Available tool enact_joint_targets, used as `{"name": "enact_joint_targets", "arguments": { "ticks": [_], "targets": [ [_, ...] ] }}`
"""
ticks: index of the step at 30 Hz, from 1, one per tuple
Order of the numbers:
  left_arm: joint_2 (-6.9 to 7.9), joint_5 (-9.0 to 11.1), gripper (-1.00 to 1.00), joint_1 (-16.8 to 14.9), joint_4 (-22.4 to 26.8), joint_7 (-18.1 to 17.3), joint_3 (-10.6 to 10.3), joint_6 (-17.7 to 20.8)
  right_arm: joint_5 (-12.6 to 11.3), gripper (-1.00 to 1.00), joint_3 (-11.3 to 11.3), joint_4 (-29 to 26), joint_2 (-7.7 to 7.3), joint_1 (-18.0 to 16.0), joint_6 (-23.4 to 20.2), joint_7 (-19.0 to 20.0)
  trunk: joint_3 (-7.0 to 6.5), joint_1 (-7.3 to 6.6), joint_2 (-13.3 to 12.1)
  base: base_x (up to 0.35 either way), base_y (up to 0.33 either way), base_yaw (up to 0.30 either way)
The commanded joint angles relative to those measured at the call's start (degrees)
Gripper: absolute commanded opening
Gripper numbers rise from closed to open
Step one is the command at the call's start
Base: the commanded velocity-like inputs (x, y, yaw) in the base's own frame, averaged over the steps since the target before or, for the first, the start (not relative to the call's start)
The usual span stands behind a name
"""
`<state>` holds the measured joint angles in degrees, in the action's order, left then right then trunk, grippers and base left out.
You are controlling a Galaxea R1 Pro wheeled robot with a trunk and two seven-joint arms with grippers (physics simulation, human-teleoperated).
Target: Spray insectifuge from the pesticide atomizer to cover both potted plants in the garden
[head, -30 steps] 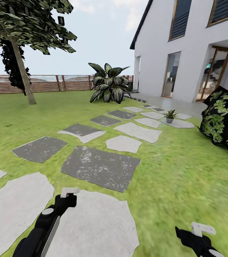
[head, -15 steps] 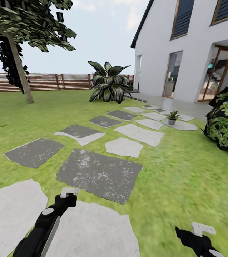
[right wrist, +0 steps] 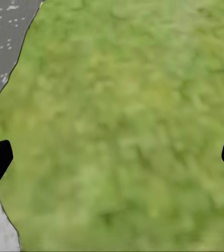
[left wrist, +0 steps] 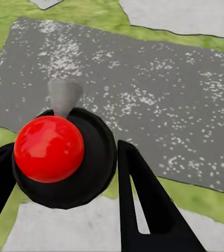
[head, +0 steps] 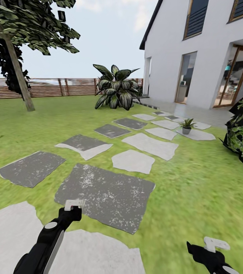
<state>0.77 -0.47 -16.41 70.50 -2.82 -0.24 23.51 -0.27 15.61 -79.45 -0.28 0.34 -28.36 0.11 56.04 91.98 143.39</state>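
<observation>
Potted plant (head: pixel 186 126) sits far ahead, nearer my right claw (head: pixel 214 244), which gapes empty. Left claw's (head: pixel 72 204) grip I can't tell.

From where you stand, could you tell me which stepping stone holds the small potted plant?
The pale stone farthest right, near the house; the small potted plant stands on it.

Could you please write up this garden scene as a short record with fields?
Setting: lawn with stepping stones, wooden fence, white house
Potted plant: small, on a pale stone ahead, towards the house
Left gripper: above a dark stone; black round object with red ball between its fingers, grip unclear
Right gripper: open, above grass
</observation>
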Motion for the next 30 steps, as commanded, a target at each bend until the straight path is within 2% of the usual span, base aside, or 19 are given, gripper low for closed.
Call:
{"name": "enact_joint_targets", "arguments": {
  "ticks": [1,17,30],
  "targets": [
    [0.02,-0.1,-1.00,0.0,0.1,-0.2,0.0,0.3,0.0,1.00,0.0,-0.1,0.00,0.0,-0.3,0.0,0.05,0.03,0.0,0.336,0.000,0.000],
    [0.02,-0.1,-1.00,0.0,0.1,-0.2,0.0,0.3,-0.1,1.00,0.0,-0.3,0.02,0.0,-0.4,-0.2,0.05,0.03,0.0,0.336,0.000,-0.006],
    [0.02,-0.1,-1.00,0.0,0.1,-0.2,0.0,0.3,-0.2,1.00,0.0,-0.3,0.09,0.0,-0.4,-0.2,0.05,0.03,0.0,0.336,0.000,-0.189]
  ]
}}
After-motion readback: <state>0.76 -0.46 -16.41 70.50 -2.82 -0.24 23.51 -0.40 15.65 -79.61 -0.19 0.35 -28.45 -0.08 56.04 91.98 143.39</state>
